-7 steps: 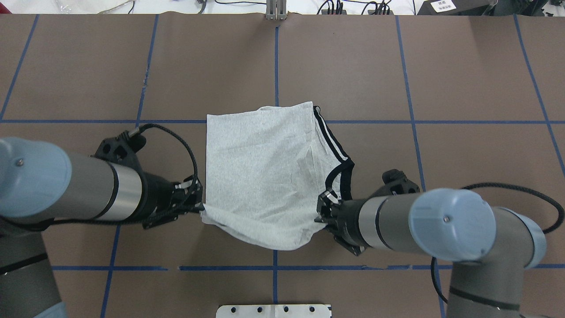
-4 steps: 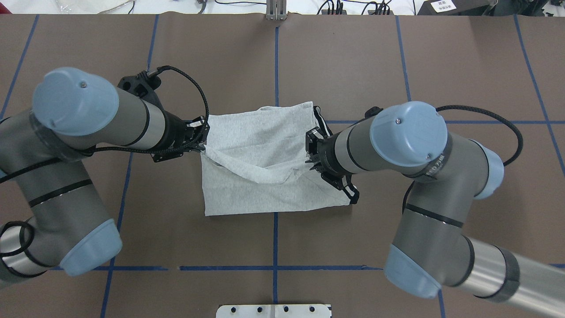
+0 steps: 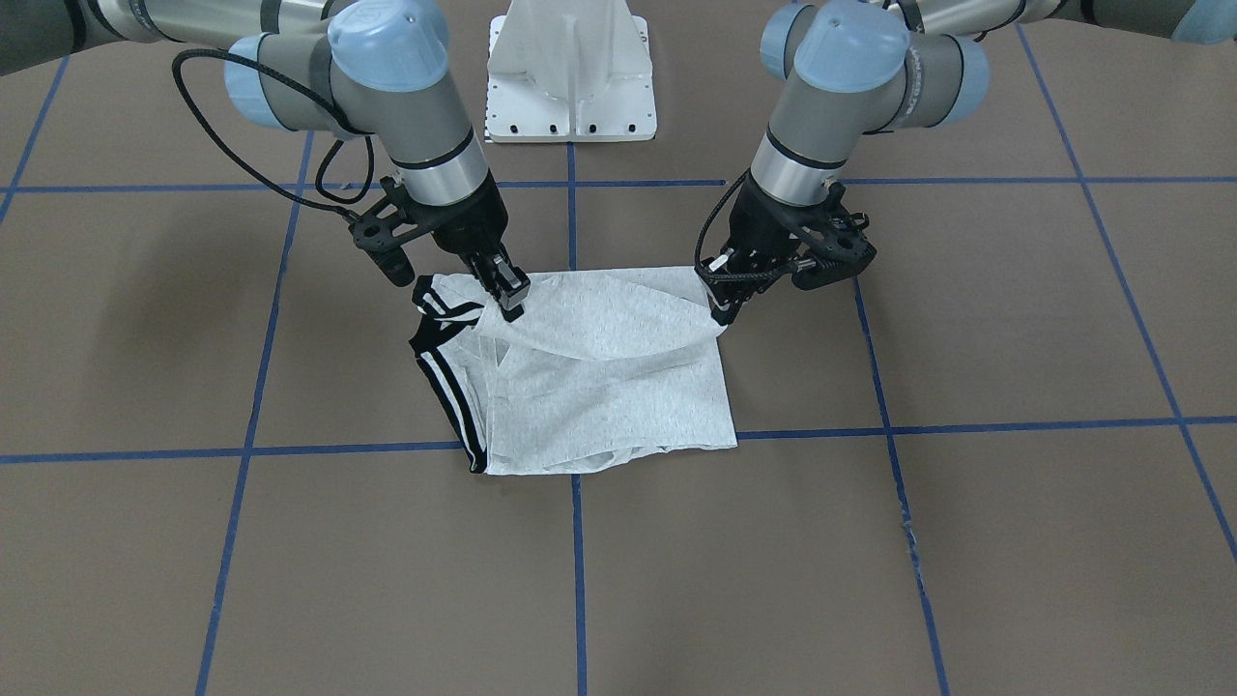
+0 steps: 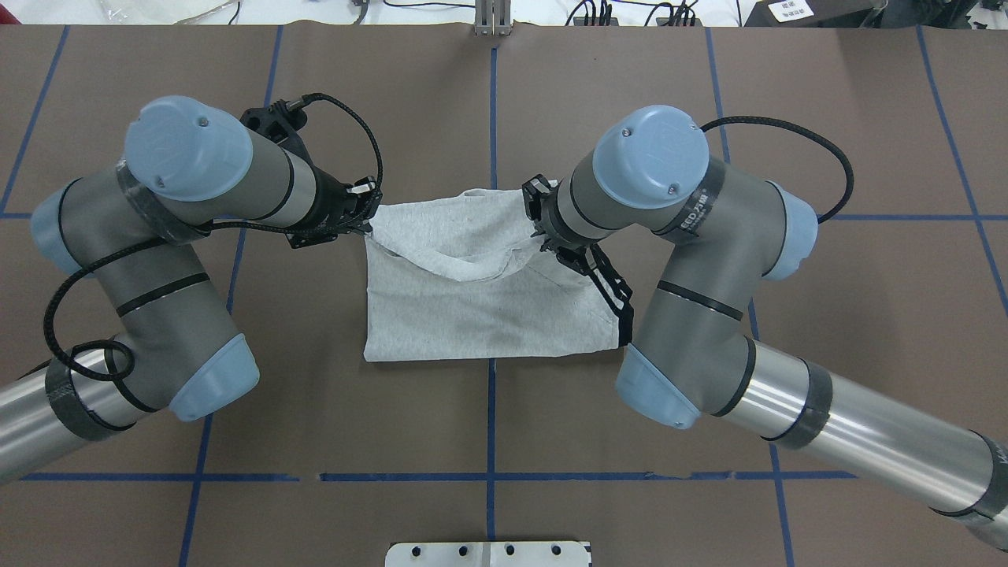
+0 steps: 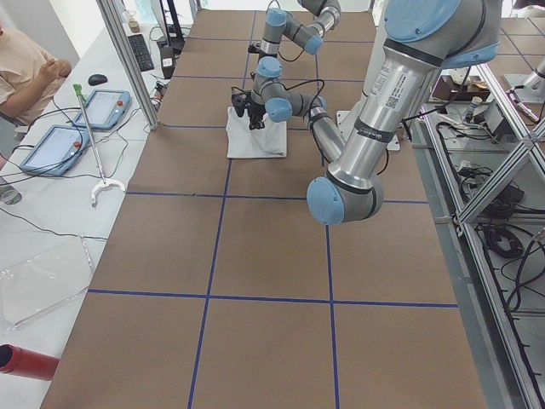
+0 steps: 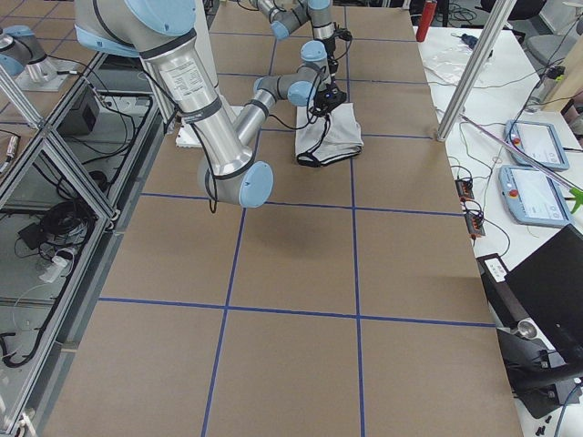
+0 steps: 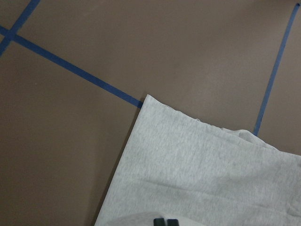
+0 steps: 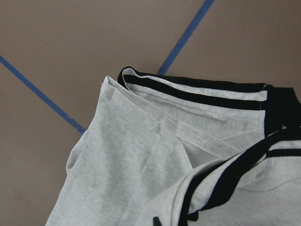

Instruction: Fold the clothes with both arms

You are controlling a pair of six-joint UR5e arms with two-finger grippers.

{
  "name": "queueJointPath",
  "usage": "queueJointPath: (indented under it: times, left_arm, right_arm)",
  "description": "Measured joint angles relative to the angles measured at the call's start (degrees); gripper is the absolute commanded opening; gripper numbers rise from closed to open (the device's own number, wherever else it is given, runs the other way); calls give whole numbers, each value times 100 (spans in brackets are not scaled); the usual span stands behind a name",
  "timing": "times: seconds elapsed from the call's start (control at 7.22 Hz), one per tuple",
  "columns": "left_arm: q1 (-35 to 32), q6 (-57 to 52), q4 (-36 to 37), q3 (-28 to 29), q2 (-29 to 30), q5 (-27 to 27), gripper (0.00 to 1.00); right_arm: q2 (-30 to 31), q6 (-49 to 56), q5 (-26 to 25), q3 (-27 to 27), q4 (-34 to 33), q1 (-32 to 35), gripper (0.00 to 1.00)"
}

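The grey T-shirt (image 4: 488, 315) lies half folded at the table's middle, print hidden. Its black-striped cuff and black trim (image 3: 446, 387) show on my right side. My left gripper (image 4: 367, 222) is shut on the shirt's lifted edge at the left corner. My right gripper (image 4: 543, 236) is shut on the same edge at the right. The held edge sags between them over the lower layer. In the front-facing view the left gripper (image 3: 720, 314) and right gripper (image 3: 510, 302) pinch cloth a little above the table. The wrist views show the shirt (image 7: 197, 179) and its striped cuff (image 8: 197, 94).
The table is brown with blue tape lines (image 4: 491, 417). The white pedestal plate (image 3: 570, 77) sits at my side of the table. A metal bracket (image 4: 493, 20) stands at the far edge. Tablets and a stick lie on the side bench (image 5: 94, 111).
Both grippers have carried the shirt's near edge away from me, over the lower layer toward its far edge. Both arms have stretched forward.
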State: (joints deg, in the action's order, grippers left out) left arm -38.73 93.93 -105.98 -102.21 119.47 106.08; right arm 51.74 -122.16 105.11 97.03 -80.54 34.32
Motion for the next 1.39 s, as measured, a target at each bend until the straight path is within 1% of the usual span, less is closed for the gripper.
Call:
queueJointPath:
  times: [0.14,0.28,0.42,0.55,0.69,0.83,0.97,1.11,1.25,1.39]
  left_arm:
    - [-12,-6,-185,167,14,-99,0]
    - [-47,-16,-392,352,33,-167,29]
    - [-128,-43,-682,664,121,-274,58]
    - [-242,-200,-1045,1169,307,-487,69]
    - [-399,-478,-1382,1611,460,-667,70]
    - [-561,-679,-1600,1816,520,-734,70]
    - [-646,-809,-1697,1884,525,-751,69]
    - [-700,-1135,-1720,1854,504,-655,69]
    - [-773,-1721,-1713,1751,428,-370,69]
    - [-909,-2496,-1720,1628,255,42,70]
  right_arm:
    - [-172,178,13,-348,60,57,94]
    - [-301,316,73,-733,293,175,100]
    - [-441,531,249,-1190,589,398,100]
    - [-631,954,512,-1651,754,720,100]
    - [-752,1452,710,-1945,821,1018,100]
    - [-793,1848,810,-2073,841,1243,100]
    - [-771,2153,883,-2119,842,1409,100]
    - [-647,2526,974,-2120,829,1558,100]
    - [-404,3039,1103,-2081,810,1725,100]
    - [-99,3713,1295,-2019,782,1964,100]
